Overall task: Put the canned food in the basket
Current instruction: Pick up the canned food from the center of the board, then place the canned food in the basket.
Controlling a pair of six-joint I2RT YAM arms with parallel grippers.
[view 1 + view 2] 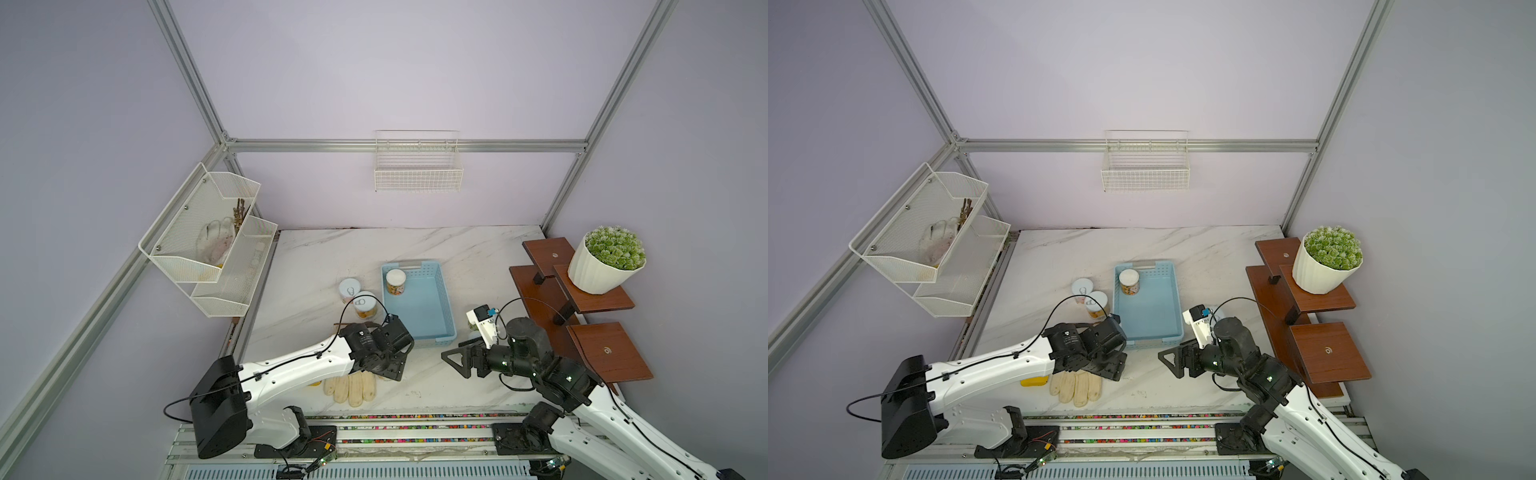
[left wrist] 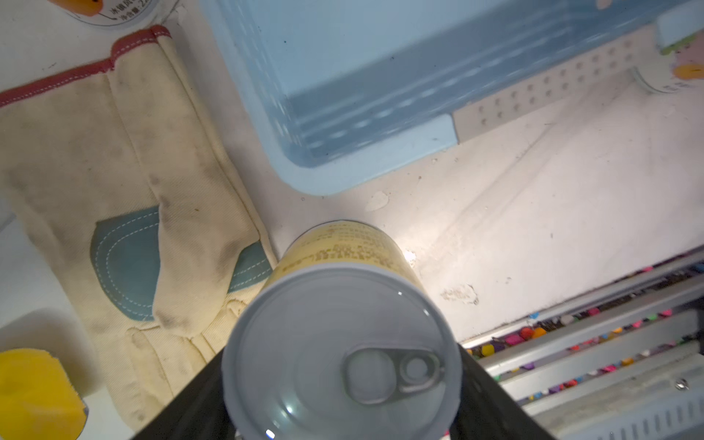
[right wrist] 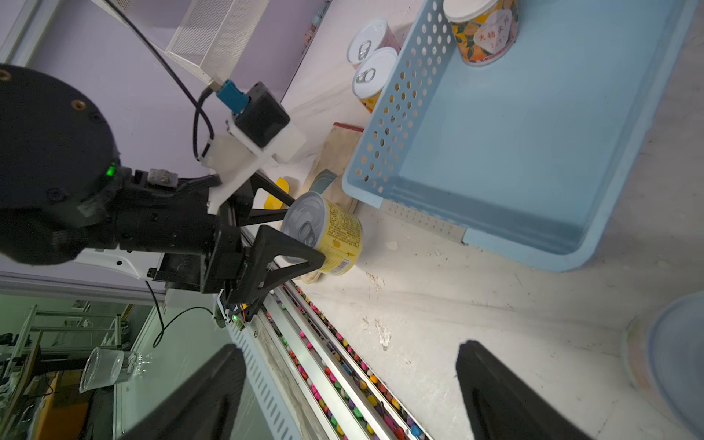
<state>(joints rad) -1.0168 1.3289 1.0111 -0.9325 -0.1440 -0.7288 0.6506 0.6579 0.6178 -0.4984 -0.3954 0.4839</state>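
My left gripper [image 2: 343, 381] is shut on a yellow-labelled can [image 2: 343, 312] with a silver pull-ring top. The can is upright, low over the table just off the near left corner of the light blue basket [image 2: 365, 167]. The right wrist view shows that gripper's black fingers [image 3: 282, 255] on both sides of this can [image 3: 339, 236]. From above, the left gripper [image 1: 390, 361] hides it. One can [image 1: 395, 281] stands inside the basket [image 1: 440, 338] at its far left corner. Two cans [image 1: 349, 290] [image 1: 365, 305] stand left of it. My right gripper [image 1: 457, 357] is open and holds nothing.
A cream work glove [image 1: 351, 386] lies beside the held can, with a yellow sponge [image 1: 1034, 380] next to it. Another can [image 3: 670, 362] stands beside my right gripper. Brown wooden steps [image 1: 602, 353] with a potted plant [image 1: 606, 257] fill the right side.
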